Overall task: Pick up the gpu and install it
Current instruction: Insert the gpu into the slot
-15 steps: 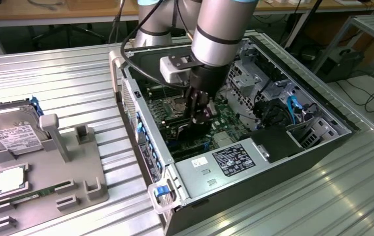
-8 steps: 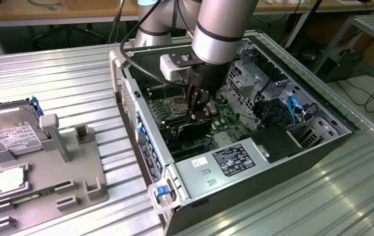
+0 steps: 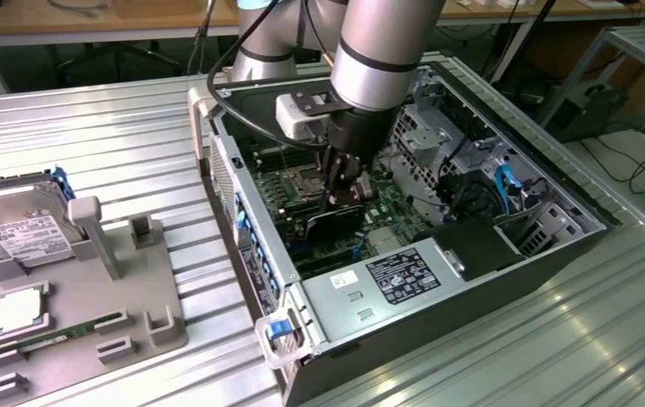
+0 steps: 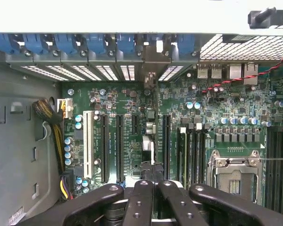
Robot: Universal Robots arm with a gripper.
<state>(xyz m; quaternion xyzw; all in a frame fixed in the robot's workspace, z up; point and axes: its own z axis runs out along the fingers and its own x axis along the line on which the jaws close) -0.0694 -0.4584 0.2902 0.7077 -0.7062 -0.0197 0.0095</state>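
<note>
End effector (image 4: 153,190) closed edge-on upon the gpu (image 4: 151,141), black fingers (image 4: 139,202) drawn together at the near rim of the wrist view. Card held upright inside the open computer case (image 3: 593,203), seen as a thin dark edge running away from the fingers between two long black expansion slots (image 4: 119,146), metal bracket end reaching the slotted rear wall. Possibly already seated in a slot, though hard to judge from this angle. White slot (image 4: 88,143) a little to one side; empty processor socket (image 4: 236,172) and memory slots on the other.

In the exterior view, nearest: grey holder tray (image 3: 130,314) on the ribbed metal surface (image 3: 503,339) at the exterior view's left, carrying a narrow green memory stick (image 3: 57,335), a square silver chip (image 3: 17,309), and an upright silver hard drive (image 3: 17,233) with a white label. Beside it, the case lying open side up, labelled power supply (image 3: 407,275) at its near end. Deeper in, the gpu (image 3: 339,222) standing dark above the green motherboard (image 3: 396,212), end effector (image 3: 342,191) clamped on its top edge. Beyond, the silver arm (image 3: 379,51) rising from the case, with wooden benches and cables behind.
</note>
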